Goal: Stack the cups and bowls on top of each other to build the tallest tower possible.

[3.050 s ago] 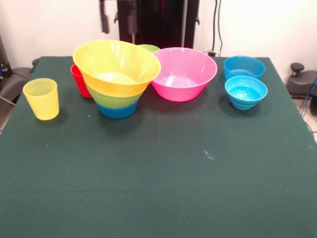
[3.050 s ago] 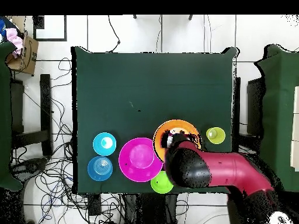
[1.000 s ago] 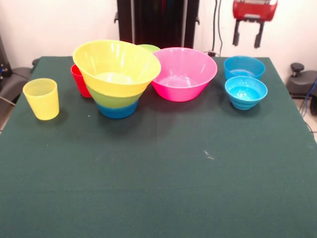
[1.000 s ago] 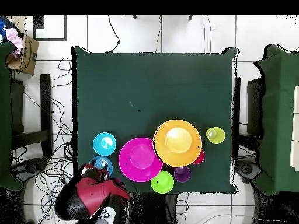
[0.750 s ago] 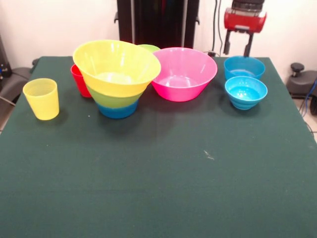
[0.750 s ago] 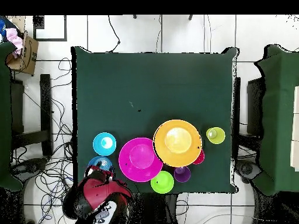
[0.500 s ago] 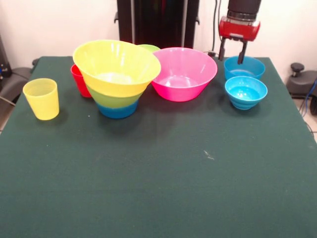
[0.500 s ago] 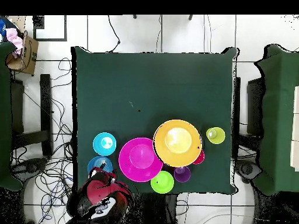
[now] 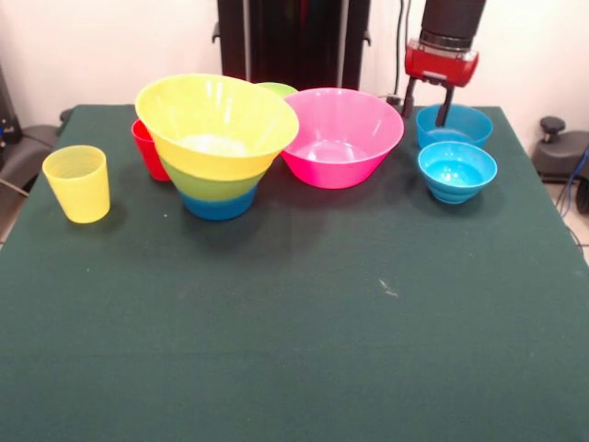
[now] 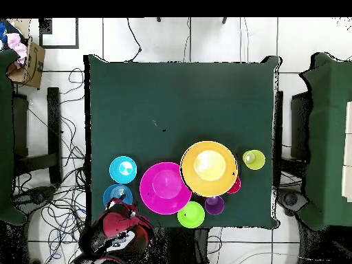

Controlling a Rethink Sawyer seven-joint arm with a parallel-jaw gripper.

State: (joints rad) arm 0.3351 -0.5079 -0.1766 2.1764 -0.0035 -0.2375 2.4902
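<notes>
The tower [image 9: 216, 138] is a large orange bowl [image 10: 209, 168] nested on a green bowl and a blue one. To its right sits the pink bowl [image 9: 340, 136], [image 10: 166, 188]. Two blue bowls stand at the right: a far one [image 9: 456, 124] and a near one [image 9: 456, 170]. My gripper [image 9: 425, 105] is open and astride the far blue bowl's left rim, one finger [image 9: 444, 109] inside it and the other outside. A yellow cup [image 9: 77, 182] and a red cup [image 9: 147, 147] stand left of the tower. The purple cup [image 10: 214, 204] shows only in the overhead view.
A small green bowl [image 9: 276, 89], [image 10: 191, 214] sits behind the tower and the pink bowl. In the overhead view my red arm [image 10: 113, 234] covers part of the far blue bowl [image 10: 115, 194]. Chairs and cables ring the green table [image 9: 294, 350].
My gripper has swung from above the tower to the right side and come down onto the far blue bowl's left rim. The bowls and cups have not moved.
</notes>
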